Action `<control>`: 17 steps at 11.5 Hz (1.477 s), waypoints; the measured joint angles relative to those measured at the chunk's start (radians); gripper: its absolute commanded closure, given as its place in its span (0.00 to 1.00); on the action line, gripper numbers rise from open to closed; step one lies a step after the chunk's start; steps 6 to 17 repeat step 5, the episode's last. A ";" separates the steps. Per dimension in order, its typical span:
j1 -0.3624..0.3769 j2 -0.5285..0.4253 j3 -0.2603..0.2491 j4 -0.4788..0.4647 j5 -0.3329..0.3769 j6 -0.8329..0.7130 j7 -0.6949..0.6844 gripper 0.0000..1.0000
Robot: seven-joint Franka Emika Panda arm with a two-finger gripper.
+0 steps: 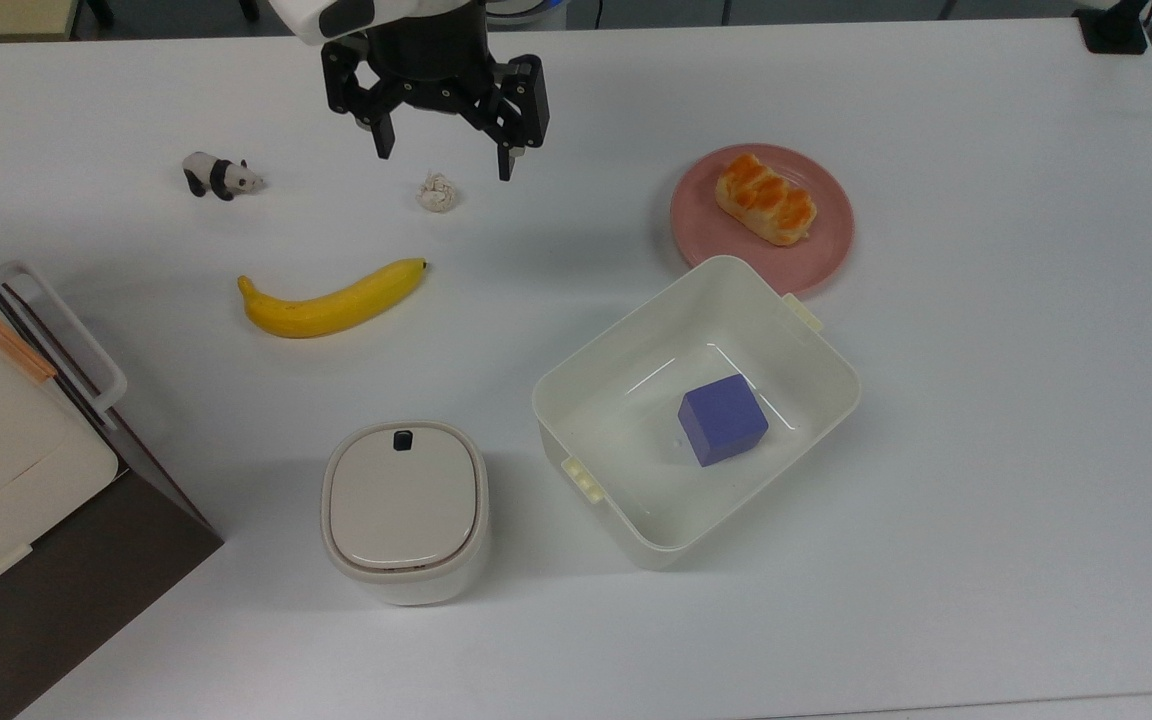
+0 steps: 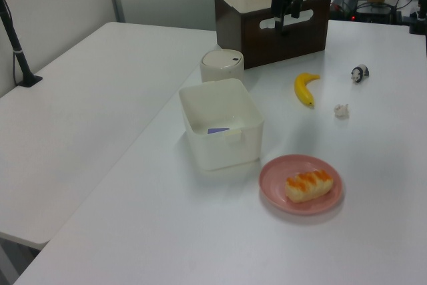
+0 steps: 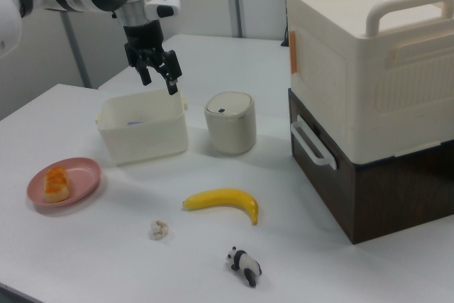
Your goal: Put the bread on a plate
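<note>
A white tabletop [image 1: 986, 420] is seen carrying everything. The largest thing on it is a cream crate [image 3: 369, 54] with handles, stacked on a dark brown box [image 3: 383, 182] at the right view's right, at the top view's left edge.

Next in size, an open white bin [image 1: 636, 500] is placed near the middle of the tabletop. A single purple cube [image 1: 723, 419] is held inside it, resting on the bin's floor, toward the top view's right half of the bin.

A pink plate [image 1: 826, 250] is set just beside the bin's far corner in the top view; whether the two touch cannot be told. The bread [image 1: 765, 198], glazed orange on top, is found lying on this plate, toward its far side in the top view and well within the rim.

A small cream container [image 1: 404, 510] with a closed lid is stood at the top view's left of the bin, apart from it. Its contents are hidden by the lid.

A banana [image 1: 331, 300] is laid on the bare tabletop, farther off in the top view than the lidded container.

The claw [image 1: 441, 160] is held above the tabletop with its fingers spread wide and nothing between them, well apart from the plate.

A toy panda [image 1: 219, 176] is stood at the top view's far left, and a small crumpled white lump [image 1: 438, 192] is seen lying below the claw in the top view.
</note>
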 measured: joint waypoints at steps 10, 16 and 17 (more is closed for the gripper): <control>0.000 0.000 0.000 0.000 0.000 0.000 -0.055 0.00; 0.000 0.000 0.000 0.000 0.000 0.000 -0.055 0.00; 0.000 0.000 0.000 0.000 0.000 0.000 -0.055 0.00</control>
